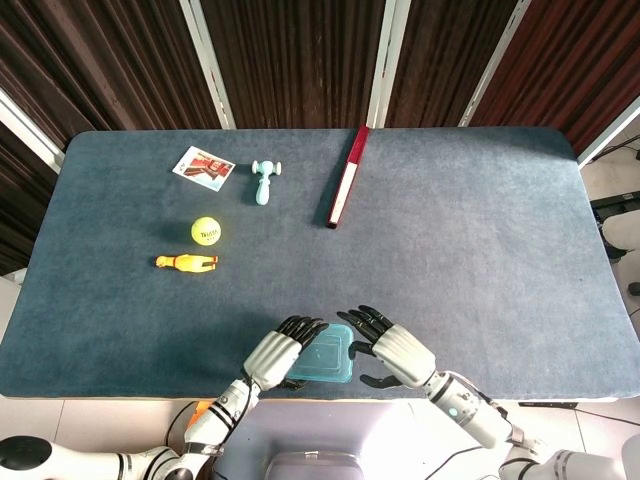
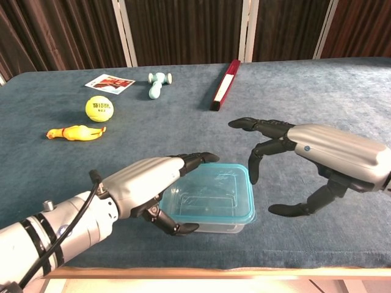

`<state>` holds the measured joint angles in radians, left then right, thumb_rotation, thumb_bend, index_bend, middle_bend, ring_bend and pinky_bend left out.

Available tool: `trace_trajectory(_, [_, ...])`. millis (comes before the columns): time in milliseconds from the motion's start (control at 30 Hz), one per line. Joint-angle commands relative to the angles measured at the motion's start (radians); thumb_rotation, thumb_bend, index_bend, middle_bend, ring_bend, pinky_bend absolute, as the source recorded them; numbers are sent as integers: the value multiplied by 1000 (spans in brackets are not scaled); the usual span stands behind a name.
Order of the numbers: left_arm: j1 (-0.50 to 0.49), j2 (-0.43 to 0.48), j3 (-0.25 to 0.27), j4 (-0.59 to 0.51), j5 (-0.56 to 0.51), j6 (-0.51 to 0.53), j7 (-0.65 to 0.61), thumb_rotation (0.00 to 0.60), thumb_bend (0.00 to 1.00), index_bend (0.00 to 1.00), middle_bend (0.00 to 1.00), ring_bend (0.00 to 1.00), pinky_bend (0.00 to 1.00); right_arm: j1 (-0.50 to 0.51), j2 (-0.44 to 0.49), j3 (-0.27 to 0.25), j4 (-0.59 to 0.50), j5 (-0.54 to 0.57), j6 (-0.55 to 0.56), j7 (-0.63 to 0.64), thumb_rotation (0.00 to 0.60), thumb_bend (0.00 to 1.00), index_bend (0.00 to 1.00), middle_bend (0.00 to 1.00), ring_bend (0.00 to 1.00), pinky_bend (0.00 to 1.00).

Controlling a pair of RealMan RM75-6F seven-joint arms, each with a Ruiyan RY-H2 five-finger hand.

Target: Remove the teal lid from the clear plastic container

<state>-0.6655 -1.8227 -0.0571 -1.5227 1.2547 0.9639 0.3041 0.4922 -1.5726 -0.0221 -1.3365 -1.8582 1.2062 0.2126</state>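
A clear plastic container (image 2: 211, 223) with a teal lid (image 2: 211, 195) sits near the table's front edge, the lid (image 1: 325, 360) on top. My left hand (image 2: 149, 186) grips the container's left end, fingers over the lid and thumb at its front side; the left hand (image 1: 275, 355) covers that end in the head view. My right hand (image 2: 305, 155) hovers just right of the container with fingers spread, touching nothing I can see. Seen from the head camera, the right hand (image 1: 385, 345) sits at the lid's right edge.
A tennis ball (image 2: 99, 108), a yellow rubber chicken (image 2: 76, 132), a card (image 2: 110, 83) and a small teal hammer toy (image 2: 157, 82) lie at the far left. A red and white bar (image 2: 225, 84) lies mid-back. The table's front edge (image 2: 201, 268) runs just below the container.
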Motion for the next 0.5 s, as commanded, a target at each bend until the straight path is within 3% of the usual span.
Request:
trace_trajectory(33, [0,-5,-1,1,-2,-2,-1,600,327,0,658,618,700,21,-18,-16,14,24,-22,58,600,362,593,70,0,0])
trace_trajectory(500, [-5,-21,-13,13,1,-3,0,600,328,0,664,617,700,63,-37,-45,19,50,-70,76,600,363,579,69,0,0])
